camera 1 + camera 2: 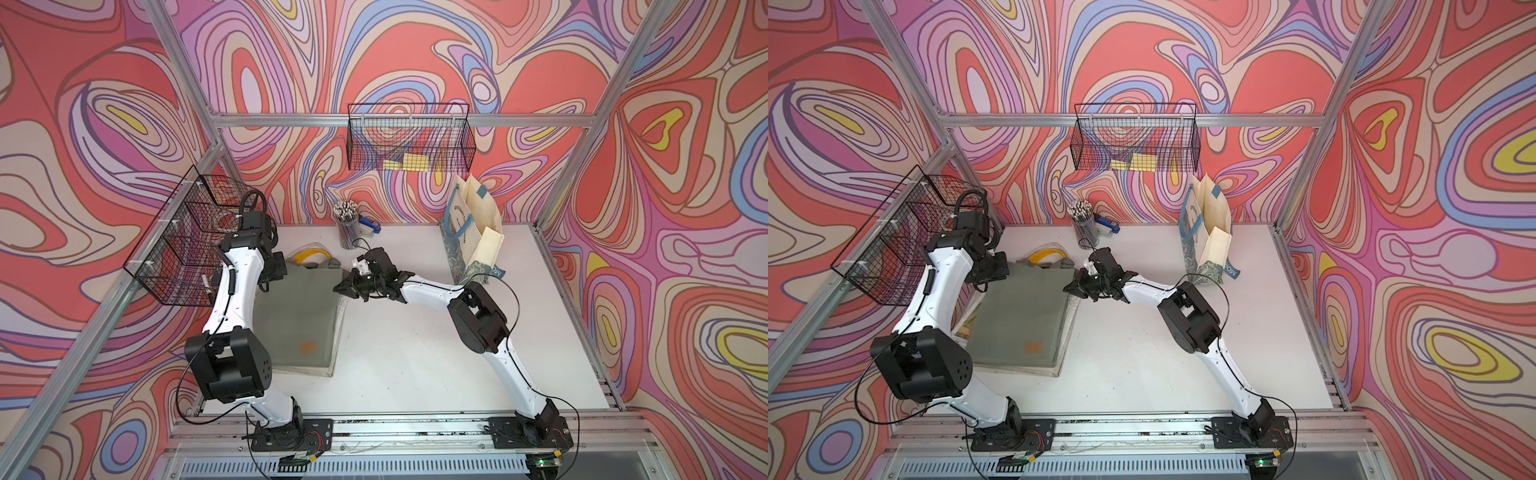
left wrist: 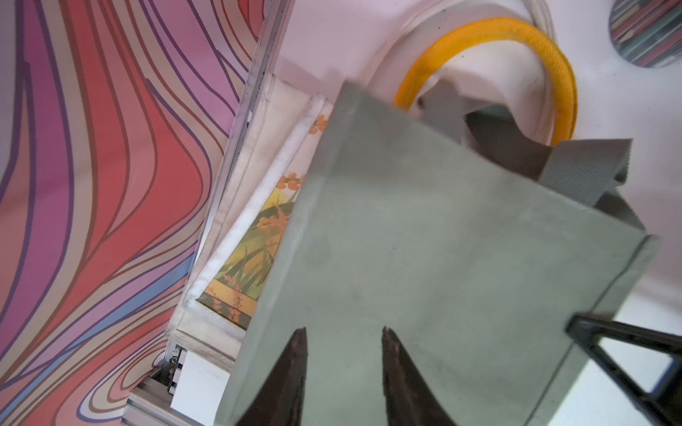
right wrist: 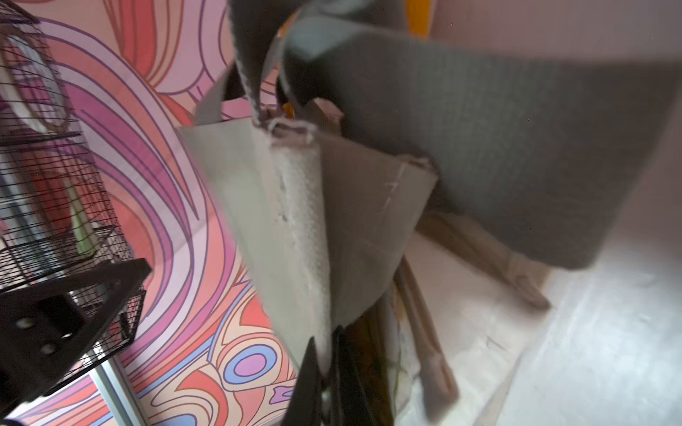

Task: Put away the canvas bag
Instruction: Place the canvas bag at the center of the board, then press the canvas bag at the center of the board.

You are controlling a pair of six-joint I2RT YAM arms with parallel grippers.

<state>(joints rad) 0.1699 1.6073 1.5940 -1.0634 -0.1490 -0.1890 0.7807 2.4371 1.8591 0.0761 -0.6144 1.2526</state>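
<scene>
- Canvas bag (image 1: 299,316) (image 1: 1021,316), grey-green, lies on the left part of the white table (image 1: 415,353), on top of other flat bags; we see it in both top views
- At the bag's far right corner the right gripper (image 1: 338,286) (image 1: 1068,287) is clamped tight on the cloth edge
- From the right wrist view we see the grey fabric (image 3: 295,221) running down into the closed right gripper (image 3: 324,369), with that corner held up off the pile
- Over the far left part of the bag hangs the left gripper (image 1: 264,286) (image 1: 980,282), mostly hidden behind its own arm in both top views
- In the left wrist view the left gripper (image 2: 344,330) has its two dark fingers (image 2: 295,369) set a narrow way apart with nothing between them, and the bag's cloth (image 2: 424,258) shows below the gap; we cannot tell whether the tips touch it
- Under the canvas bag a white bag (image 2: 258,221) with an orange flower print sticks out to the left, close to the metal rail
- A yellow handle (image 1: 309,253) (image 2: 487,24) loops on the table just beyond the bag's far edge
- Near the middle of the far wall stands a pencil cup (image 1: 347,228) with a blue stapler (image 1: 370,226) just beside it
- A paper bag (image 1: 473,232) stands upright at the far right of the table, well apart from the canvas bag
- A wire basket (image 1: 409,141) hangs on the far wall, and a wire rack (image 1: 187,241) hangs on the left wall just beside the left arm
</scene>
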